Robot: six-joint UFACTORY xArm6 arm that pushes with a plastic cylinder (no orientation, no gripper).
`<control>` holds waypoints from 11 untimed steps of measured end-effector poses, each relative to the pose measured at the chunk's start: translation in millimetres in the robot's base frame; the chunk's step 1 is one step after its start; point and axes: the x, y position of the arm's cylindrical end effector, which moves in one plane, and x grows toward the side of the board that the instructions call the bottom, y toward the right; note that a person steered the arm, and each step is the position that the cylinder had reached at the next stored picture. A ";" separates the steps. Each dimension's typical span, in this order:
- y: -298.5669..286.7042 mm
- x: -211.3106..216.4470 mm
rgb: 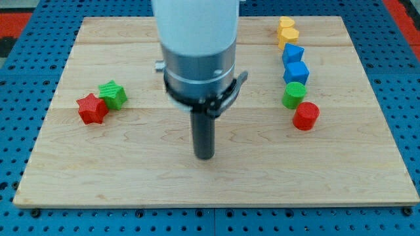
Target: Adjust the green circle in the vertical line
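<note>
My tip [205, 156] sits mid-table, well left of the green circle [294, 94], which rests low in the right-hand column just above the red circle [306, 116]. No claw here, only a rod, so nothing spreads or pinches. Best approach: circle round and nudge gently, sparing the blue blocks [295, 63].

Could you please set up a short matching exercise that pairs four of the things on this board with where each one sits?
Things:
1. green circle
2. red star
3. my tip
4. yellow blocks

Places:
A. top of the line at the view's right
B. near the board's middle, touching no block
C. in the line, between a blue block and the red circle
D. at the view's left, beside the green star

Pairs: 1-C, 2-D, 3-B, 4-A
</note>
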 end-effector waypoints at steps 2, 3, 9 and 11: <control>89.5 -81.8; 122.5 -99.0; -122.3 6.5; -229.1 -95.0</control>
